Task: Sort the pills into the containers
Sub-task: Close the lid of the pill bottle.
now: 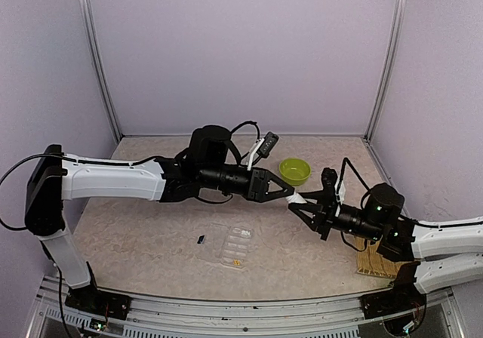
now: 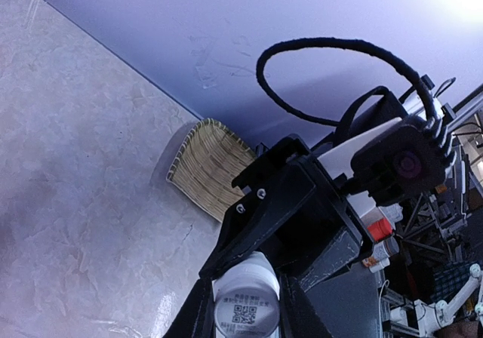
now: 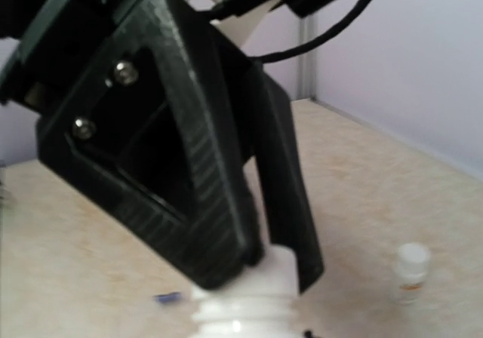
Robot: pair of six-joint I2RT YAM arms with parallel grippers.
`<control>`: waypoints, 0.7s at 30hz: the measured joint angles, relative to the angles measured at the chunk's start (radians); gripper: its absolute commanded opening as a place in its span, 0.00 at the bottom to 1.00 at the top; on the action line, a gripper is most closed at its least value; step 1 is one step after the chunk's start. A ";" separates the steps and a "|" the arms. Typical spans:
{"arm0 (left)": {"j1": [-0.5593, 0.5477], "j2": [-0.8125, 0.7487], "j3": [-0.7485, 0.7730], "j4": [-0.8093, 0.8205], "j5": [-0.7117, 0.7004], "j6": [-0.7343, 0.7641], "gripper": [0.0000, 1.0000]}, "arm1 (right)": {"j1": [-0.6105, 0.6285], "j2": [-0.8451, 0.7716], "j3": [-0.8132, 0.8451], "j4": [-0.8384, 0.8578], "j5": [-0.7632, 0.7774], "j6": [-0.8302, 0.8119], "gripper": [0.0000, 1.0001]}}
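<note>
A small white bottle (image 1: 296, 199) hangs in the air between both grippers, above the table's middle right. My left gripper (image 1: 287, 192) is shut on its base end, and the QR-code bottom (image 2: 245, 304) faces the left wrist camera. My right gripper (image 1: 302, 204) is closed round the opposite end. The right wrist view shows the bottle's ridged end (image 3: 241, 311), with the left gripper's fingers (image 3: 290, 210) clamped on it. The clear pill box (image 1: 238, 240) lies flat on the table with yellowish pills (image 1: 237, 262) at its near end. A dark pill (image 1: 201, 239) lies left of the box. A blue pill (image 3: 167, 297) shows on the table.
A lime-green bowl (image 1: 294, 170) stands at the back right, just behind the grippers. A woven mat (image 1: 375, 262) lies under the right arm and also shows in the left wrist view (image 2: 207, 164). A second small white bottle (image 3: 411, 271) stands upright on the table.
</note>
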 measured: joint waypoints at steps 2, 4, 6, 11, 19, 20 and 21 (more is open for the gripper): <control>0.000 -0.005 -0.006 0.003 0.019 0.021 0.22 | 0.001 -0.014 0.003 -0.021 -0.024 0.048 0.13; -0.003 -0.012 -0.010 0.005 0.039 0.044 0.24 | 0.002 -0.031 0.005 -0.037 -0.047 0.090 0.14; -0.007 -0.023 -0.012 0.005 0.055 0.068 0.25 | 0.006 -0.050 0.006 -0.046 -0.068 0.134 0.13; -0.023 -0.048 -0.013 0.018 0.081 0.113 0.30 | 0.013 -0.096 0.007 -0.045 -0.115 0.217 0.13; -0.044 -0.058 -0.027 0.042 0.119 0.139 0.48 | 0.019 -0.112 0.012 -0.029 -0.156 0.277 0.13; -0.045 -0.059 -0.031 0.043 0.121 0.140 0.52 | 0.019 -0.113 0.012 -0.024 -0.158 0.280 0.13; -0.047 -0.060 -0.034 0.042 0.123 0.141 0.57 | 0.019 -0.115 0.012 -0.015 -0.159 0.283 0.13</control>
